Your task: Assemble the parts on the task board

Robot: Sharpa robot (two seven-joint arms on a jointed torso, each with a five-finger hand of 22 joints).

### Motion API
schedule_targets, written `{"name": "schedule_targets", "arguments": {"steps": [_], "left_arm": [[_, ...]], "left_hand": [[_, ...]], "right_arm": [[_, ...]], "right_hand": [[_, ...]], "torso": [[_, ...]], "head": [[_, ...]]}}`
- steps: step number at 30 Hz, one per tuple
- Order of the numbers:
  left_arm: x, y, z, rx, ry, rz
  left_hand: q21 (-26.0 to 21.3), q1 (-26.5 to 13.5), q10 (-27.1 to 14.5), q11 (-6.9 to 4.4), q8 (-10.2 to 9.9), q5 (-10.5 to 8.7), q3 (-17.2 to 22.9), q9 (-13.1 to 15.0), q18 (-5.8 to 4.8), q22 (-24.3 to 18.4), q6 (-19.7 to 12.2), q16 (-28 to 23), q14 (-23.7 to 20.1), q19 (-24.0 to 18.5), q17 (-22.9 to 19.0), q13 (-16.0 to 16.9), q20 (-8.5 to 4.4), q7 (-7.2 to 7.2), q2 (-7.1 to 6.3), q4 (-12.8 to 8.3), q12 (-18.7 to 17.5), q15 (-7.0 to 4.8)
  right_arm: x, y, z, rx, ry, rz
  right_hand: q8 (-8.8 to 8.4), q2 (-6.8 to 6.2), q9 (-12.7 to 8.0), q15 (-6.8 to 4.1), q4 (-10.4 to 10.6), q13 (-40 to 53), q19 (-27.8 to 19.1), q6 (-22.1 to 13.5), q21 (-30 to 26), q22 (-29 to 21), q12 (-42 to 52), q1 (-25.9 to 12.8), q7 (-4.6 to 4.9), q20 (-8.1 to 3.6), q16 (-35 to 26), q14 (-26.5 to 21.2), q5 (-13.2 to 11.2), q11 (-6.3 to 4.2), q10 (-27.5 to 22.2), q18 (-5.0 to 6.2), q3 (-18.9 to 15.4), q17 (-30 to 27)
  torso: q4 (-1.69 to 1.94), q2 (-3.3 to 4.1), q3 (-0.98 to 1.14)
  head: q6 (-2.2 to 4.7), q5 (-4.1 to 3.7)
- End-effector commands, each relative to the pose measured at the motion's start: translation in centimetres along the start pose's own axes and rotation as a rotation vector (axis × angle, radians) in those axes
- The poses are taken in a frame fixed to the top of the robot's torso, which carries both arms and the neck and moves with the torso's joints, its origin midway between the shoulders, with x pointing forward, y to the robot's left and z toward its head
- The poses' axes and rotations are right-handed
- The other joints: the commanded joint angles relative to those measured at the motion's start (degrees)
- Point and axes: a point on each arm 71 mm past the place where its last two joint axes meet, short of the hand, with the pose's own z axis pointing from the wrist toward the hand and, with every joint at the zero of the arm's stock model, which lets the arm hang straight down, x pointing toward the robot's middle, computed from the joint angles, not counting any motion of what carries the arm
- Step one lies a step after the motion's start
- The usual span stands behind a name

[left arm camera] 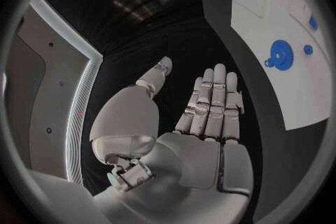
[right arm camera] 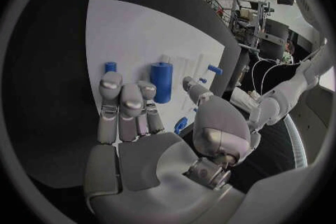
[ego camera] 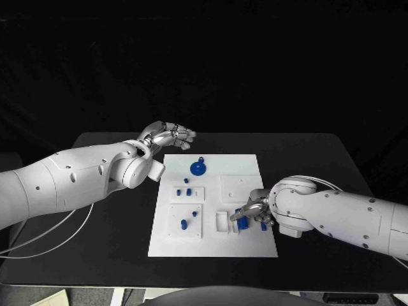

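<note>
A white task board (ego camera: 213, 242) lies mid-way on the black table (ego camera: 324, 153), dark room beyond. Blue parts (ego camera: 197, 168) sit on the board. My left hand (ego camera: 170, 136) hovers off the board's far left corner, fingers straight, holding nothing — bare table around it. My right hand (ego camera: 255, 213) rests over the board's near right edge, fingers apart, beside a blue cylinder (right arm camera: 162, 81).

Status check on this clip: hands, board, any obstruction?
Left hand open, off the white task board's far-left corner. Right hand open over small blue parts at board's near right. Nothing held, nothing blocking.
</note>
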Motion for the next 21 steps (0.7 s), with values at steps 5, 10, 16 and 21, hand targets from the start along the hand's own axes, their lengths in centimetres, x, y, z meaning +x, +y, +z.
{"name": "schedule_targets", "arguments": {"steps": [5, 10, 16, 21], "left_arm": [[0.13, -0.11, 0.01, 0.005, 0.012, -0.010], [0.15, -0.11, 0.02, 0.004, 0.013, -0.010], [0.09, -0.09, 0.00, 0.003, 0.011, -0.009], [0.08, -0.09, 0.00, 0.003, 0.011, -0.009]], "left_hand": [[-0.3, -0.6, 0.1, 0.35, 0.2, 0.09, -0.2, -0.1, 0.67, 0.1, -0.4, -0.2, 0.2, 0.4, 0.1, 0.0, 0.18, 1.33, -0.07, 0.3, -0.4, 0.20], [-0.3, -0.6, 0.1, 0.35, 0.2, 0.09, -0.1, -0.1, 0.68, 0.1, -0.4, -0.2, 0.2, 0.4, 0.1, 0.0, 0.18, 1.33, -0.05, 0.3, -0.4, 0.20], [-0.3, -0.6, 0.1, 0.35, 0.2, 0.10, -0.1, -0.1, 0.68, 0.1, -0.4, -0.2, 0.2, 0.4, 0.1, 0.0, 0.18, 1.33, -0.01, 0.3, -0.4, 0.19], [-0.3, -0.6, 0.1, 0.35, 0.2, 0.10, -0.1, -0.1, 0.69, 0.1, -0.4, -0.2, 0.2, 0.4, 0.1, 0.0, 0.18, 1.33, 0.02, 0.3, -0.4, 0.19]], "right_arm": [[0.24, -0.27, 0.36, 0.018, 0.002, -0.048], [0.38, -0.18, 0.27, 0.012, 0.005, -0.050], [0.25, -0.34, 0.17, 0.004, -0.017, -0.043], [0.18, -0.44, 0.09, -0.003, -0.030, -0.038]], "right_hand": [[-0.49, 3.55, 0.0, -0.20, -2.6, 0.1, -0.9, 0.3, 0.1, 0.6, -0.3, 0.4, -0.17, -0.57, -0.4, -0.3, -0.3, -0.20, -0.4, 3.05, -2.6, 0.3], [-0.01, 5.63, 0.4, -0.46, -5.1, 0.1, -0.6, 1.7, 0.3, 0.6, -0.3, 5.0, -0.50, -0.61, -0.5, -0.1, -0.3, -0.51, 0.0, 3.04, 0.7, 0.5], [0.44, 7.09, 0.8, -0.85, -5.5, -0.2, 0.0, 4.0, 0.4, 0.4, -0.5, 9.3, -0.96, 0.28, -0.8, 0.4, -0.3, -1.02, 0.8, 3.03, 9.2, 0.6], [0.63, 7.72, 0.9, -1.02, -6.6, -0.3, 0.2, 5.6, 0.7, 0.5, -0.6, 10.3, -1.26, 1.08, -1.1, 0.8, 0.0, -1.22, 1.4, 3.03, 13.8, 0.7]], "torso": [[0.01, -0.01, 0.02], [-0.01, -0.02, 0.01], [-0.06, -0.02, 0.02], [-0.02, -0.02, 0.03]], "head": [[0.09, -0.02], [0.03, -0.03], [0.09, 0.01], [0.18, 0.00]]}}
